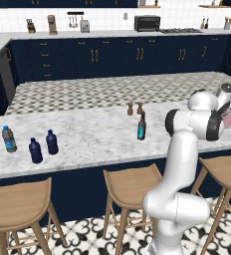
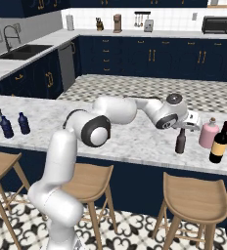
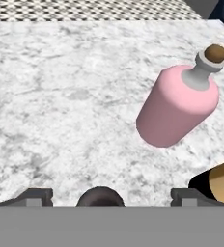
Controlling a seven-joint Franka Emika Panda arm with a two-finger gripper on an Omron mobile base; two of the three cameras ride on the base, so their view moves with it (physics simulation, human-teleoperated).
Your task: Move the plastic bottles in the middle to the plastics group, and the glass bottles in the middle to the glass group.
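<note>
My gripper (image 2: 185, 128) hangs open just above the plain dark brown glass bottle (image 2: 180, 142), which stands upright on the marble counter (image 2: 135, 136). In the hand view the bottle's dark top (image 3: 100, 196) sits between the widely spread fingertips (image 3: 35, 197), touching neither. Right beside it stand the pink bottle (image 3: 179, 106) with its brown stopper and the dark yellow-labelled bottle (image 2: 219, 142). The teal-labelled glass bottle (image 1: 141, 126) stands alone mid-counter. At the far left, two short navy plastic bottles (image 1: 35, 151) (image 1: 52, 142) stand next to the clear blue-labelled bottle (image 1: 8, 139).
Two tiny brown shakers (image 1: 135, 108) stand behind the teal-labelled bottle. Wooden stools (image 1: 130, 185) line the counter's near edge. A back counter carries a toaster oven (image 1: 147, 23) and small appliances.
</note>
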